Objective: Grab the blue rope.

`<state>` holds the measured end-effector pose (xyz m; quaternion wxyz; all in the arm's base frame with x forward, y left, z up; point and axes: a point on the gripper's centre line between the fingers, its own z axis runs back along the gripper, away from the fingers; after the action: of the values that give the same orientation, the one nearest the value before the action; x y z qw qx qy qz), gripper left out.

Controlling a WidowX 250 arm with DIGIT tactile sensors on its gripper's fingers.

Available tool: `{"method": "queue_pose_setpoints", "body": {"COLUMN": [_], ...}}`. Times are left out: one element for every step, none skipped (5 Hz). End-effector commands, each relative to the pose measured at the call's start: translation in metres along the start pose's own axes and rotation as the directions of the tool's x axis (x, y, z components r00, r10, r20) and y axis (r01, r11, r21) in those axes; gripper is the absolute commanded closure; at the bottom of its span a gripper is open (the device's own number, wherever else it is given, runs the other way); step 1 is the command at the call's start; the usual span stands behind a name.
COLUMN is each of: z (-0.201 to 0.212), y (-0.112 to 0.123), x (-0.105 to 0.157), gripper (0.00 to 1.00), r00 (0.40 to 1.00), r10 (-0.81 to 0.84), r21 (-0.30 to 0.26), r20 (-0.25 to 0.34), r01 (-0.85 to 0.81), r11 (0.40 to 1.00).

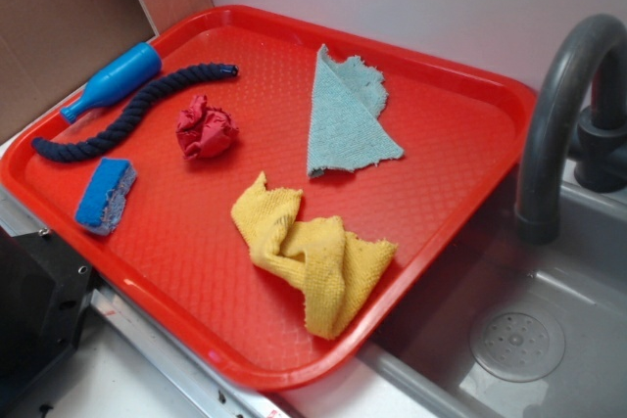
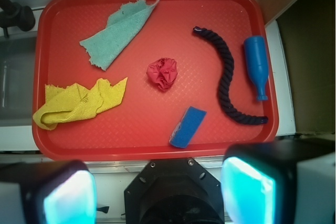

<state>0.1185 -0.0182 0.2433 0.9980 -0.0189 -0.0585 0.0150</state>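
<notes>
The gripper (image 2: 157, 195) hangs high above the red tray's (image 2: 210, 140) near edge, pointing down, jaws wide apart and empty, well clear of the blue rope (image 2: 226, 74).

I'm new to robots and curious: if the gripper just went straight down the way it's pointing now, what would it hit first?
Probably the near rim of the red tray, or the counter just in front of it. The open gripper sits at that edge, not above the blue rope. Depth is unclear.
</notes>
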Motion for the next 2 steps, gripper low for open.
{"method": "queue_pose_setpoints", "body": {"z": [0.000,-0.038], "y": [0.000,0.034], "x": [0.000,0.017], "gripper": [0.00,0.00], "r00": [1.000,0.999], "r10": [0.000,-0.014], "r21": [0.000,0.006], "r20": [0.000,0.049], "r01": [0.000,0.014], "r11": [1.000,1.000]}}
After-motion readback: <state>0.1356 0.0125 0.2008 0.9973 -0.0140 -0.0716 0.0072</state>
